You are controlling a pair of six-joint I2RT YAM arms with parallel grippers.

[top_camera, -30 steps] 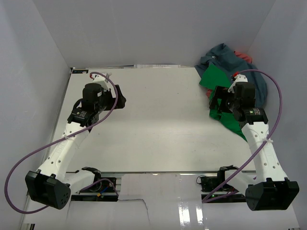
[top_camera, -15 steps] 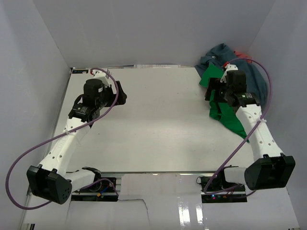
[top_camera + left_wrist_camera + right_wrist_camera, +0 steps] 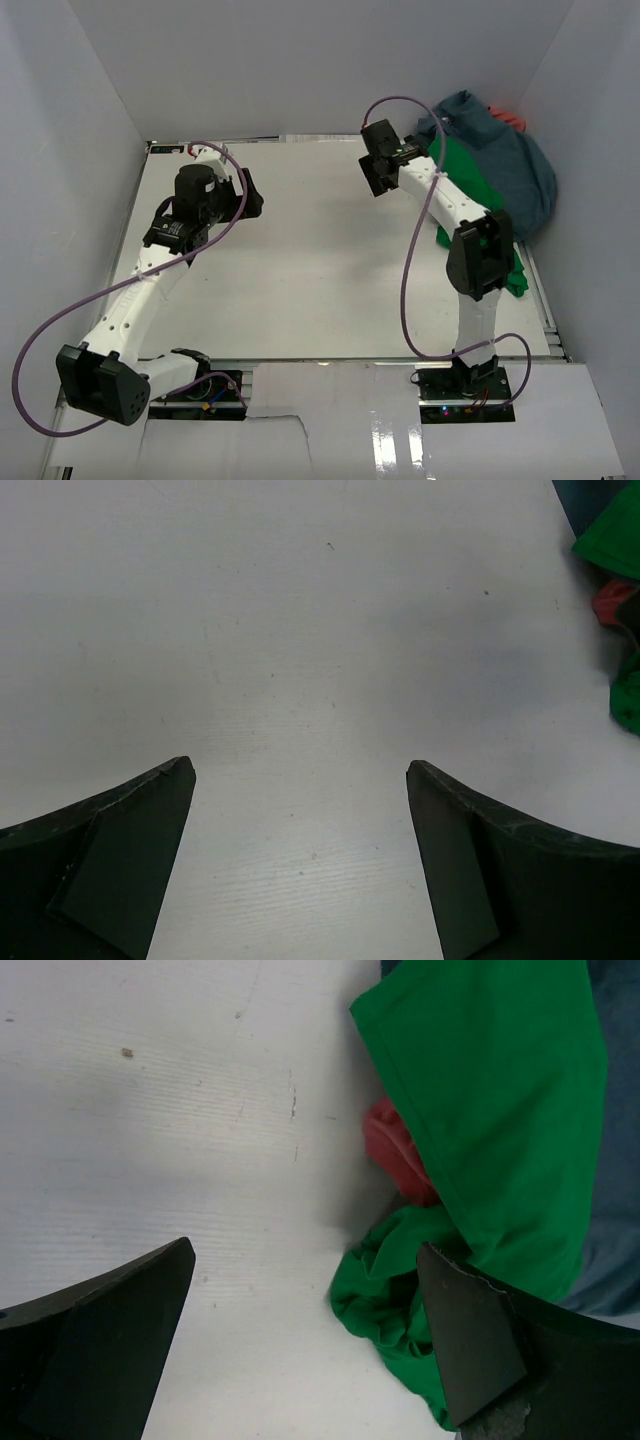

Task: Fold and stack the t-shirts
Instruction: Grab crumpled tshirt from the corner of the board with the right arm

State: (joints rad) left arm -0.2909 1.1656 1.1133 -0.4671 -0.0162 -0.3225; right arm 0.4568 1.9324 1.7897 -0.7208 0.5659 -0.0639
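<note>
**Right arm swings clear of the shirt heap**

Since a second ago the right gripper (image 3: 378, 176) has dipped lower and moved from above the green shirt (image 3: 465, 180) to that shirt's left, near its far end. Its dark, wedge-shaped fingers stand wide apart with nothing between them, over bare white tabletop (image 3: 320, 250). The left gripper (image 3: 250, 196) has barely shifted. It sits well to the left of the green shirt, its matte black fingers also spread and empty.

In the right wrist view the green shirt (image 3: 490, 1090) is smooth, bright cloth with a stitched hem. It lies flat at the top and is bunched into soft crumples lower down. A rumpled knob of red shirt (image 3: 395, 1150) pokes from under the green shirt's edge. The blue-grey shirt (image 3: 505, 155) is heaped in loose folds just behind and to the right of the green shirt, touching it.
</note>
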